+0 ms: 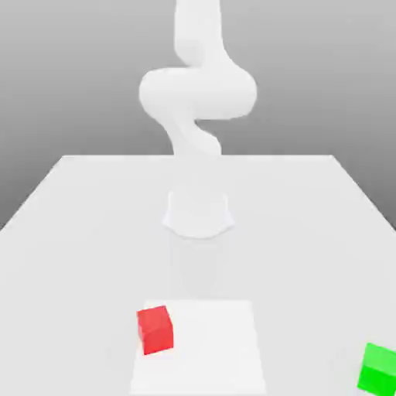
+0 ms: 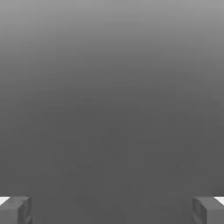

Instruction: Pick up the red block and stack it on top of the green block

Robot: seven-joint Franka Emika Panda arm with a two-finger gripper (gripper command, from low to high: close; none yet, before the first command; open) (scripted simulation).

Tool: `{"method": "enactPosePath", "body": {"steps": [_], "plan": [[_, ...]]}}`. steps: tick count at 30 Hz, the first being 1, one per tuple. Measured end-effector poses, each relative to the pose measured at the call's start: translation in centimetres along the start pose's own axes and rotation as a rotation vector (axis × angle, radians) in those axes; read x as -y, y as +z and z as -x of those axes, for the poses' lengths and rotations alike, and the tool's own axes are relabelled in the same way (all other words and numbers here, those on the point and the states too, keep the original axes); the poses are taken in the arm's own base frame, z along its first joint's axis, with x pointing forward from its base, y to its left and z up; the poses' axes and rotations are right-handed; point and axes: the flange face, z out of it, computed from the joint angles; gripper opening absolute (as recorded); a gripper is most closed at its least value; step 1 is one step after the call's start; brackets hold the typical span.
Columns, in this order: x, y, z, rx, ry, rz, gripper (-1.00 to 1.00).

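The red block (image 1: 155, 330) is a small red cube resting on the white table (image 1: 77, 232) near the front, left of centre in the exterior view. Far off at the exterior view's right, by the front corner, sits the green block (image 1: 378, 368), a green cube of similar size. In the hand view my gripper (image 2: 112, 210) is open: its two grey fingertips (image 2: 15, 210) stand wide apart with nothing between them and plain grey background beyond.
The white arm (image 1: 197, 93) rises from its round base (image 1: 198, 213) at the table's middle and leaves the picture at the top. A slightly brighter square patch (image 1: 209, 348) lies on the table under and beside the red block.
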Motion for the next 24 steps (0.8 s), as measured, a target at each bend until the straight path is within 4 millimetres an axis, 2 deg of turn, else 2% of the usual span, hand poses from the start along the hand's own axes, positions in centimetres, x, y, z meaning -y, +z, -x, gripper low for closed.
{"method": "enactPosePath", "body": {"steps": [3,6,12,16,20,24], "plan": [[-1.9,7.4,0.6,0.073,-0.050,0.081,0.00],[-4.5,13.9,1.8,0.148,-0.096,0.151,0.00],[-11.3,25.0,6.1,0.314,-0.181,0.273,0.00],[-16.8,30.6,10.3,0.435,-0.233,0.340,0.00],[-22.6,34.6,15.1,0.562,-0.275,0.394,0.00],[-25.2,37.9,17.7,0.592,-0.288,0.404,0.00]]}}
